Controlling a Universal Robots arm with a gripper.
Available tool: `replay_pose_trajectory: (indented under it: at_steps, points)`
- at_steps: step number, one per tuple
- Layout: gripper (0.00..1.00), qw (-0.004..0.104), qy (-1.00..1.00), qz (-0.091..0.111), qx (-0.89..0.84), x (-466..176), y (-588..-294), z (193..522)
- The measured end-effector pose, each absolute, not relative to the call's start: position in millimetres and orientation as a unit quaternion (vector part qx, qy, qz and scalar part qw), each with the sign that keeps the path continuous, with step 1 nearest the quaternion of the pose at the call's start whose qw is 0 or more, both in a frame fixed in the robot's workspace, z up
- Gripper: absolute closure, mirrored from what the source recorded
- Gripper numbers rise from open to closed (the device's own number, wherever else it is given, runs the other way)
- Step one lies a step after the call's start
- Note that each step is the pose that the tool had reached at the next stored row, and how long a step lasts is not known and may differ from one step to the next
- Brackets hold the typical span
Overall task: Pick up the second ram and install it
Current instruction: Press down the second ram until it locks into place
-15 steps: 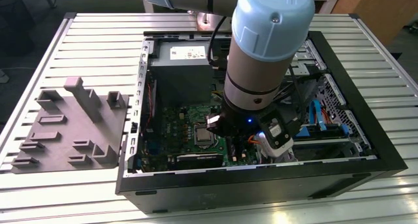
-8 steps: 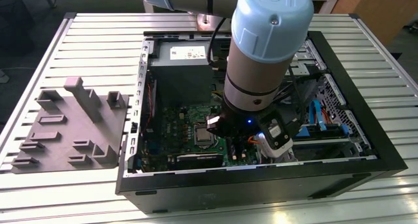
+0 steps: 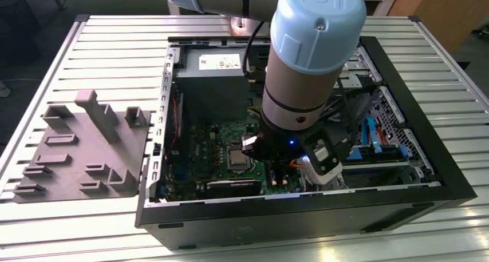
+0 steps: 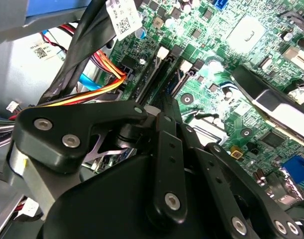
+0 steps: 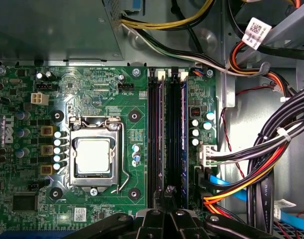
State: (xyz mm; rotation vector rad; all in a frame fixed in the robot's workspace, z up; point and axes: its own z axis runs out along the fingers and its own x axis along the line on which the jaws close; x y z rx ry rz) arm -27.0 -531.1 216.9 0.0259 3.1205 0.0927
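Note:
My gripper [image 5: 168, 189] is down inside the open computer case [image 3: 416, 200], its fingertips shut together right over the black ram slots [image 5: 167, 129] beside the processor socket [image 5: 94, 157]. In the second wrist view the black finger links converge on the gripper [image 4: 159, 107] at the near end of the same ram slots [image 4: 154, 74]. The second ram is hidden: under the fingertips I cannot tell a stick from the dark slots. One slot [image 5: 181, 134] looks bluish along its length. The gripper shows below the arm [image 3: 306, 73] in the exterior view.
Bundled cables [image 5: 274, 149] run close beside the slots, and orange and yellow wires [image 4: 99, 89] pass near the finger links. The power supply [image 3: 210, 82] fills the case's far left corner. A grey holder block [image 3: 84, 147] sits on the slatted table at the exterior view's left.

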Motion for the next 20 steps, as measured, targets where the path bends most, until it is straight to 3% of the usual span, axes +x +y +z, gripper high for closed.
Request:
replay_pose_trajectory:
  at_steps: [20]
  points:
    - [0.89,0.010,0.999,0.029,0.008,-27,-531,241]
